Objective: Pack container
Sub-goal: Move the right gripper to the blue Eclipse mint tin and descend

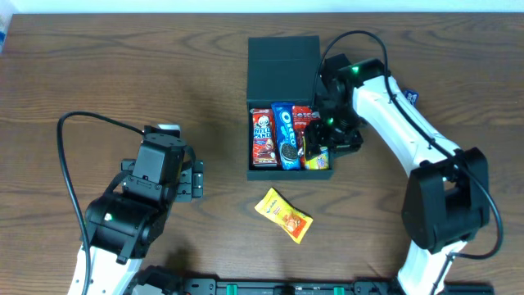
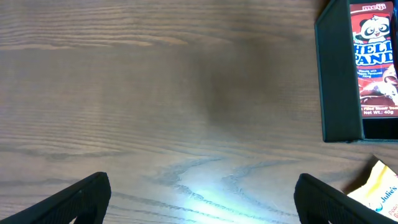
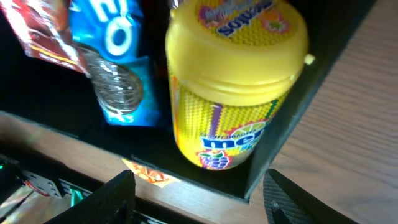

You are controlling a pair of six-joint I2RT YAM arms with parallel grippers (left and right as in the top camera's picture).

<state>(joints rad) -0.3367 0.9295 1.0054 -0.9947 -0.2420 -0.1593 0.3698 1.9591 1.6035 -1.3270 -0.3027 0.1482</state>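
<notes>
The dark teal container [image 1: 282,70] stands open at centre back, its flap lid folded away. Inside lie a red Hello Panda packet [image 1: 263,138], a blue Oreo packet [image 1: 286,135], a red packet [image 1: 304,119] and a yellow Mentos bottle [image 1: 318,156]. My right gripper [image 1: 332,135] hovers over the container's right front corner. In the right wrist view it [image 3: 199,186] stands open, with the bottle [image 3: 233,81] lying free in the container [image 3: 292,124] beyond the fingers. My left gripper [image 1: 195,180] is open over bare table [image 2: 202,186], left of the container [image 2: 339,81].
A yellow snack packet [image 1: 283,215] lies on the wooden table in front of the container, also seen in the left wrist view [image 2: 379,190] and the right wrist view [image 3: 146,174]. The right arm's base [image 1: 446,205] stands at right front.
</notes>
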